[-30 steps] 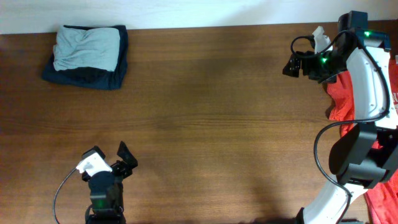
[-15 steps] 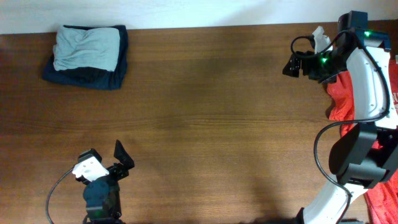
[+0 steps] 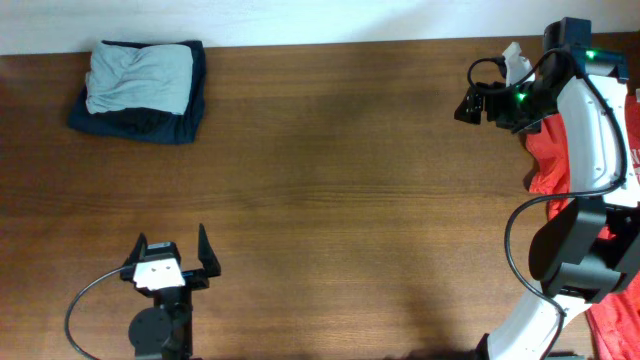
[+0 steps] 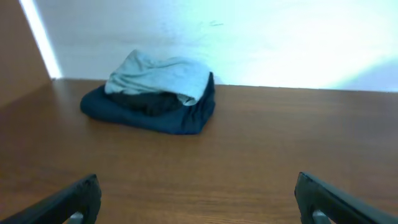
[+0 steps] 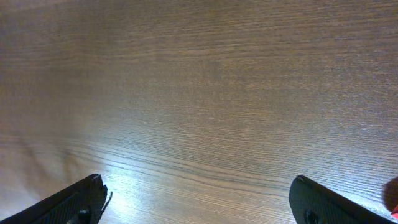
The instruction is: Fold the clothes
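Note:
A folded pale grey-teal T-shirt (image 3: 138, 76) lies on top of a folded dark navy garment (image 3: 150, 122) at the table's far left corner. The left wrist view shows the same grey-teal shirt (image 4: 160, 73) on the navy garment (image 4: 149, 113), far ahead. My left gripper (image 3: 172, 246) is near the front left edge, open and empty, its fingers (image 4: 69, 201) wide apart over bare wood. A red garment (image 3: 556, 152) hangs at the right edge, partly hidden under my right arm. My right gripper (image 3: 463, 105) hovers just left of it, open and empty, its fingertips (image 5: 78, 199) spread over bare wood.
The wooden table (image 3: 330, 190) stretches between the two arms. More red cloth (image 3: 612, 312) shows at the lower right, behind the right arm's base. A pale wall (image 4: 249, 37) runs behind the far edge.
My left gripper has turned from pointing toward the far left to facing straight at the far edge, and shifted slightly. The right arm has not moved.

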